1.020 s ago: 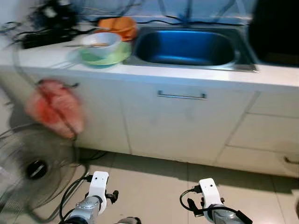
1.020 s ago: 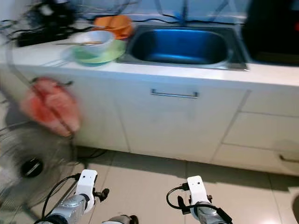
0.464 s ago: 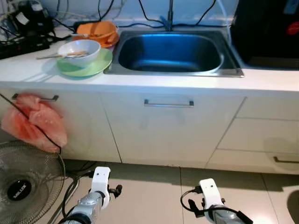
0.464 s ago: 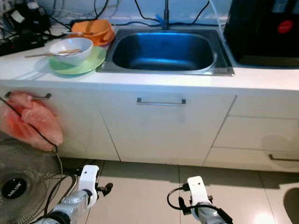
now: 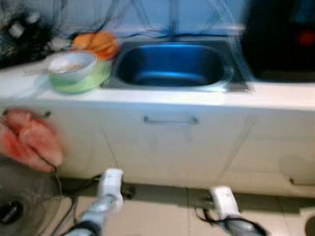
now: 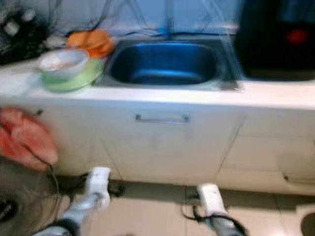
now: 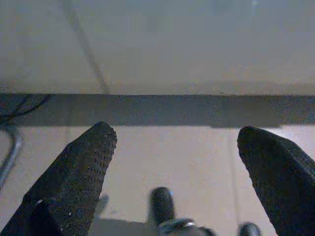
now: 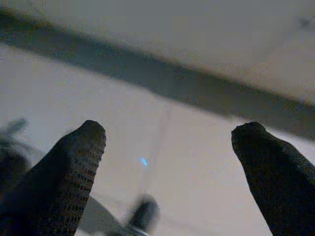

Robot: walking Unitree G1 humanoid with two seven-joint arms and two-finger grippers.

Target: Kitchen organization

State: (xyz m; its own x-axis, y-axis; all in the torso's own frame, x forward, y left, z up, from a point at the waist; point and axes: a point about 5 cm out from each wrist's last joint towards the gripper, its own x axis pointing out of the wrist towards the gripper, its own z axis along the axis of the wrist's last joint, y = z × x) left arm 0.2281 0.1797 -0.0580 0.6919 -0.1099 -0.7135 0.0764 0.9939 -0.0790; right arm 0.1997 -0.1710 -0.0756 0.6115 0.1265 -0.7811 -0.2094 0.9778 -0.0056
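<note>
A white bowl (image 5: 71,64) rests on a green plate (image 5: 83,81) on the white counter (image 5: 147,98), left of the steel sink (image 5: 170,66). An orange dish (image 5: 96,43) lies behind them. Both arms hang low over the tiled floor, left arm (image 5: 106,194) and right arm (image 5: 224,204), in front of the cabinets. My left gripper (image 7: 177,142) is open with nothing between its fingers, facing the cabinet base. My right gripper (image 8: 170,142) is likewise open and empty. The head views are blurred.
A cabinet door with a metal handle (image 5: 170,120) stands under the sink. A pink plastic bag (image 5: 29,140) hangs at the left above a floor fan (image 5: 19,201). Cables and dark gear (image 5: 24,29) crowd the back left; a black appliance (image 5: 280,39) is at the right.
The camera has shifted and the picture has blurred; the counter now sits slightly lower in view. Both arms still hang low, grippers open.
</note>
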